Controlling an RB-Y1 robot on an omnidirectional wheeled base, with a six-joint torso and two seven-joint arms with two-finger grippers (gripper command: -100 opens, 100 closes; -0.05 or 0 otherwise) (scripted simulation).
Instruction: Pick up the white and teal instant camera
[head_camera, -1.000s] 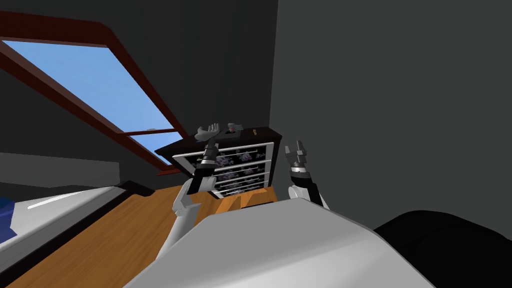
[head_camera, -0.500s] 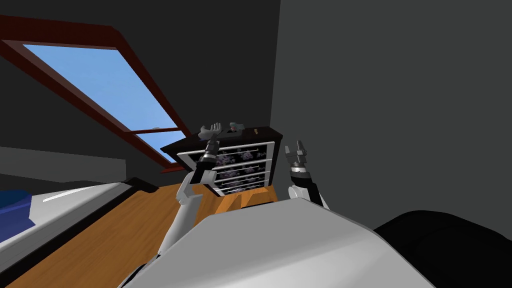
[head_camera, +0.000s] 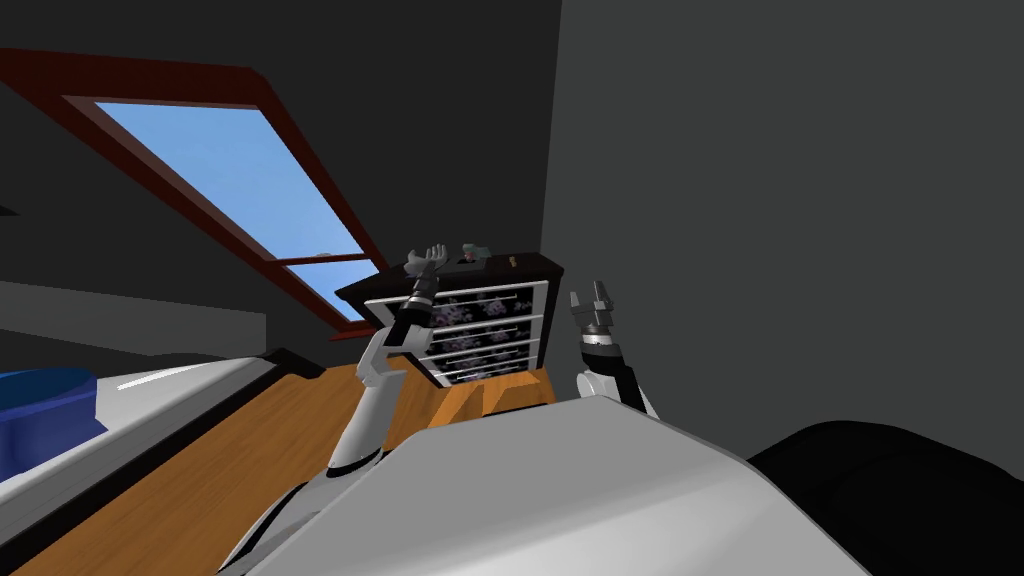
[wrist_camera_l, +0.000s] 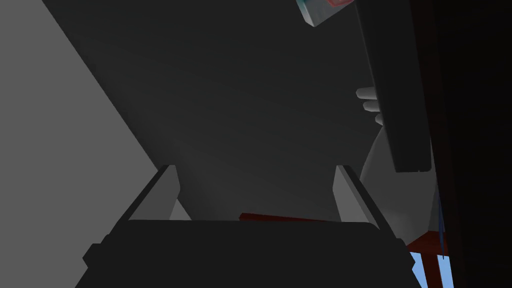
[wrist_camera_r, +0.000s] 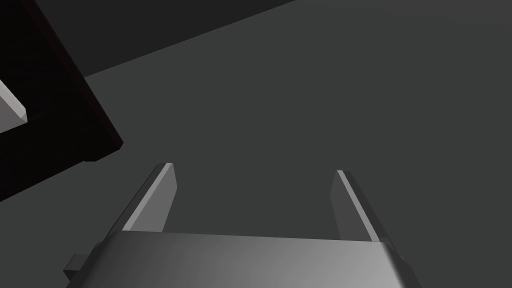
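I see one instant camera (head_camera: 476, 252), pale and teal with a reddish patch, on the dark dresser (head_camera: 527, 266) top, near my left jaws. Both pairs of jaws are released, holding nothing.

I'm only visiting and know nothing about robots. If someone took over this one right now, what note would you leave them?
Left gripper: open, empty, up by the top of the dresser, short of the camera.
Right gripper: open, empty, held up beside the dresser.
Instant camera: on the dresser top, untouched.
Done: left arm is near the camera, nothing gripped.
Left: bring the left fingers around the camera, close, lift.
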